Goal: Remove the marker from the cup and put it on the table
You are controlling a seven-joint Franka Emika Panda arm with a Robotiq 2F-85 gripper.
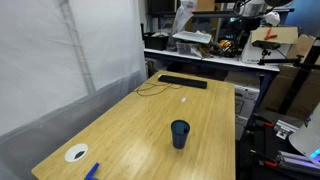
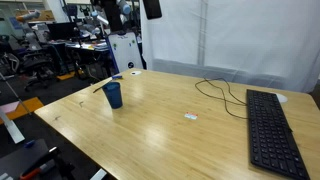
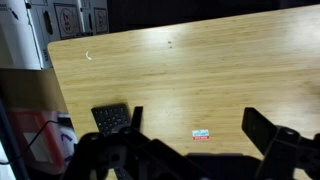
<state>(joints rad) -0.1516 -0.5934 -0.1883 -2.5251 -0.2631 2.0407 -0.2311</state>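
Cup [image 1: 180,134] upright on table [image 1: 130,120], long axis vertical; nothing slants out over its rim. Gripper [image 3: 200,125] spread wide, empty, touching nothing.

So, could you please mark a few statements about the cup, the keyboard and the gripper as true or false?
1. The cup stands upright on the table. True.
2. The keyboard touches the cup. False: it lies well apart from it, at another end of the table.
3. The gripper is shut on the cup. False: in the wrist view it is open above the table and holds nothing.
4. A cable lies on the table beside the keyboard. True.
5. The white disc lies inside the cup. False: it lies flat on the table near a corner.
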